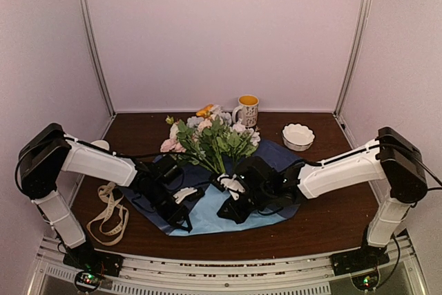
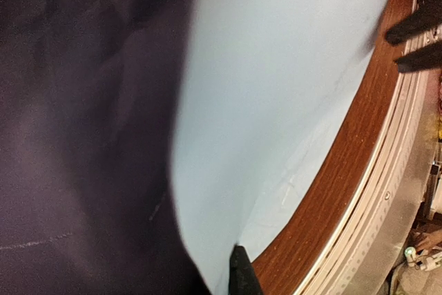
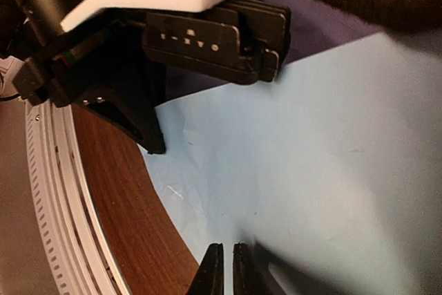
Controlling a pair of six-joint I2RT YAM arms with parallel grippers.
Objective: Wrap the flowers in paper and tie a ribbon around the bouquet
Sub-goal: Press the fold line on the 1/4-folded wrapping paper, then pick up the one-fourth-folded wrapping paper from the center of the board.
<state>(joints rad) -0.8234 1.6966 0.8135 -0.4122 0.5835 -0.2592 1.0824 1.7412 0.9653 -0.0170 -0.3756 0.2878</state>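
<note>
Pinching the paper (image 1: 207, 216), your left gripper (image 2: 240, 271) is closed; your right gripper (image 3: 224, 267) sits nearly closed at its edge.

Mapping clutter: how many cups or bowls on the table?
2: mug at the back behind the flowers; white bowl right of it. A pale rim behind the left arm might be a third.

A robotics lab test cell is shown. The work area is boxed in by plain pale walls (image 1: 228, 32) set between metal posts (image 1: 93, 39). A left arm (image 1: 97, 160) and a right arm (image 1: 345, 167) are bolted to a slotted metal rail (image 1: 228, 278) at the near edge of a wood-grain table (image 1: 324, 229). Small indicator lights (image 1: 88, 280) are lit at the bases.
</note>
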